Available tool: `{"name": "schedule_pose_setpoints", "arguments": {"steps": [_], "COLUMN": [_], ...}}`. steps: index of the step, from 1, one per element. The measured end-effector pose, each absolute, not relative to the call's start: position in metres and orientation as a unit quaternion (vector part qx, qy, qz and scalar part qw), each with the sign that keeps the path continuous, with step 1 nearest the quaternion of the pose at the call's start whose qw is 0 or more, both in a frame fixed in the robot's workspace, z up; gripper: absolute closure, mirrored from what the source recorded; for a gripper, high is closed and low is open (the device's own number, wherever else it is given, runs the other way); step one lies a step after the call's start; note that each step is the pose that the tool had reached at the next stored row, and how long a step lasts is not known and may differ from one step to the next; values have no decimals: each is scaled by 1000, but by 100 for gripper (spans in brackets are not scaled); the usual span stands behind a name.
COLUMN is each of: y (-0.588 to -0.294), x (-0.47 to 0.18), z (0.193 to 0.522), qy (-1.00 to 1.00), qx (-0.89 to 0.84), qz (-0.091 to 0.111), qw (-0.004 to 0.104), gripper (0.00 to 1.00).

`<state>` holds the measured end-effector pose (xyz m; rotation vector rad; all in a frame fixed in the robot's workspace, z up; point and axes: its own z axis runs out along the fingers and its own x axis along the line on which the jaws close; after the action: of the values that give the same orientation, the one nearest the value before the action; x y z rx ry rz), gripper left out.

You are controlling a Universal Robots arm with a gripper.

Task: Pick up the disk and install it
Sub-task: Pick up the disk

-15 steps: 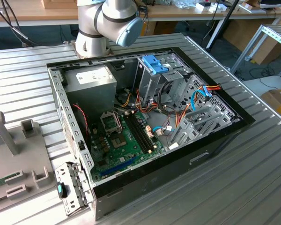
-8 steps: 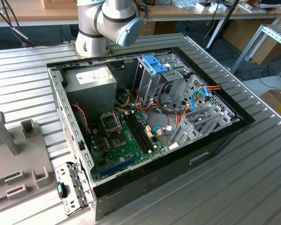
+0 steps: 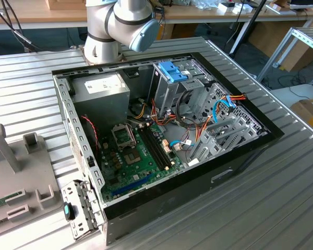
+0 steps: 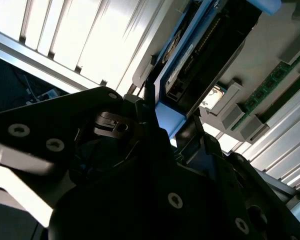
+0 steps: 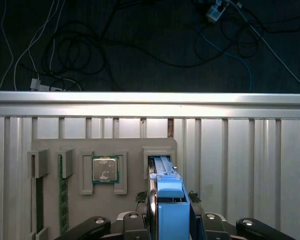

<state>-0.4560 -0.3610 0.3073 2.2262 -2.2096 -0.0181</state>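
Note:
The disk [image 5: 171,212] stands on edge in a slot of the grey fixture tray [image 5: 105,147], its blue rail facing the first wrist view. My gripper [image 5: 168,197] straddles it, with a dark finger pressed against each flat side, shut on the disk. In the second wrist view the disk [image 4: 190,65] shows its silver side, connector edge and blue rail running away from the gripper [image 4: 162,117]. The same fixture tray [image 3: 21,172] lies at the exterior view's left edge.
A processor chip [image 5: 105,169] and memory sticks [image 5: 63,200] sit in other tray slots. The open computer case [image 3: 240,156] lies on the ribbed metal table [image 3: 281,208], with a drive cage topped by a blue bracket [image 3: 172,70] and a power supply [image 3: 101,88]. The arm's base [image 3: 120,26] stands behind it.

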Motion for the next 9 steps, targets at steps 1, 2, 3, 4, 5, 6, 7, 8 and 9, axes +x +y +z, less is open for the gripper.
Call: {"name": "schedule_pose_setpoints", "arguments": {"steps": [1, 2, 3, 4, 5, 6, 7, 8, 9], "y": [-361, -361, -361, -361, -361, -361, -361, -361, -361], "x": [-456, -456, -456, -456, -456, -456, -456, -456, -456], "z": [307, 307, 307, 307, 309, 311, 312, 312, 312], "qy": [-704, -704, -704, -704, -704, -704, -704, -704, -704], "qx": [710, 710, 710, 710, 710, 710, 710, 710, 710], "qz": [-6, -6, -6, -6, -6, -6, -6, -6, -6], "qw": [2, 2, 2, 2, 2, 2, 2, 2, 2], "gripper": [57, 57, 57, 57, 57, 57, 57, 57, 57]}}
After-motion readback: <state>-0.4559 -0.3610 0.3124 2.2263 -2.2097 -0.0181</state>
